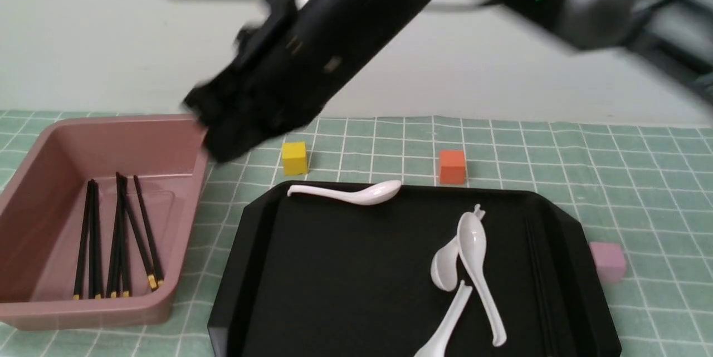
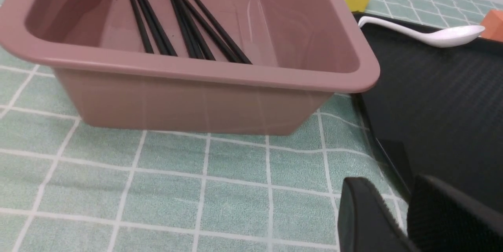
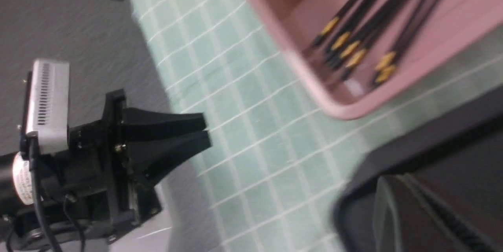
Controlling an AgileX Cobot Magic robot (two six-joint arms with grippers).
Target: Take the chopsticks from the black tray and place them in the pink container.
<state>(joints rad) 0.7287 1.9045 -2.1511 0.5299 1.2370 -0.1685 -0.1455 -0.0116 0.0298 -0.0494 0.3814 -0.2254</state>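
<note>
Several black chopsticks (image 1: 120,234) with gold tips lie side by side on the floor of the pink container (image 1: 184,140) at the left. The black tray (image 1: 256,234) in the middle holds four white spoons (image 1: 473,257); I cannot make out any chopstick on its dark surface. My right gripper (image 1: 220,148), blurred, hangs over the container's far right corner, and its fingers look shut with nothing seen between them (image 3: 397,183). My left gripper (image 2: 393,189) sits low at the table's near edge, in front of the container (image 2: 196,75) and the tray (image 2: 432,98), its fingers a narrow gap apart and empty.
A yellow cube (image 1: 294,157) and an orange cube (image 1: 452,166) stand behind the tray, and a pale pink cube (image 1: 608,260) to its right. One spoon (image 1: 345,194) lies on the tray's far rim. Green checked cloth (image 1: 640,179) covers the table.
</note>
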